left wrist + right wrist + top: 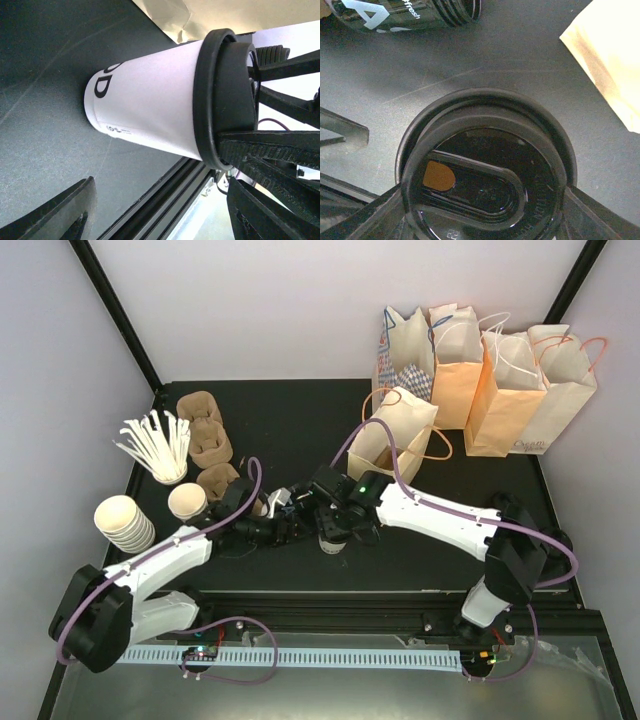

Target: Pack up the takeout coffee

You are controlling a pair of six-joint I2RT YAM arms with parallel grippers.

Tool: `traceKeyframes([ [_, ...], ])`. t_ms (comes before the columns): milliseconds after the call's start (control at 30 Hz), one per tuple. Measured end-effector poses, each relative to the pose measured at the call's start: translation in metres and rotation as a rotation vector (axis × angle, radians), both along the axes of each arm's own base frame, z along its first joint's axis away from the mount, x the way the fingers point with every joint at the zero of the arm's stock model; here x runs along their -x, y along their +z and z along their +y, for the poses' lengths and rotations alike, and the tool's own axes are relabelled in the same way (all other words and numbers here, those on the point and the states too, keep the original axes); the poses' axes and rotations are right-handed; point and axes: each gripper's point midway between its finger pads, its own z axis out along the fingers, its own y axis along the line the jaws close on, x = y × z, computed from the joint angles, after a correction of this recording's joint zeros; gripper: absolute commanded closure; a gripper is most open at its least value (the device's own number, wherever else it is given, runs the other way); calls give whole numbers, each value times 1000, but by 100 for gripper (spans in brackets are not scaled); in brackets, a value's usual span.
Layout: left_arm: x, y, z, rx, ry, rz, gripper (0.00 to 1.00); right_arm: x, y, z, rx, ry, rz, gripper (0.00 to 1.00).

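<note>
white cup [150,107]: "D" | black bottle [395,12]: "fresh", large "A"

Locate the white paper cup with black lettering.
The white paper cup sits mid-table in the top view, under the right gripper holding its black plastic lid, near the open tan paper bag.

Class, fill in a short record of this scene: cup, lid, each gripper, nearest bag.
cup: white, black lettering, upright on table
lid: black, on cup
right gripper: closed on lid
left gripper: open, clear of cup
nearest bag: standing behind cup
</note>
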Motion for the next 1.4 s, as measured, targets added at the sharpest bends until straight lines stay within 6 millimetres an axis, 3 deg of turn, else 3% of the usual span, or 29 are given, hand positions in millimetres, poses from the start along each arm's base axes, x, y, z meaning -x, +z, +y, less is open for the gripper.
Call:
traceKeyframes([
  [300,-1,1,8,18,-9,27,24,3,2,-10,4,174,-91,28],
  [533,-13,11,-5,47,-68,39,22,1,4,-2,0,327,-138,28],
  [1033,-17,-13,-14,71,-146,139,23,-3,-1,0,80,479,-125,28],
  [1400,-46,16,-15,209,-64,19,24,1,-1,15,26,517,-119,28],
])
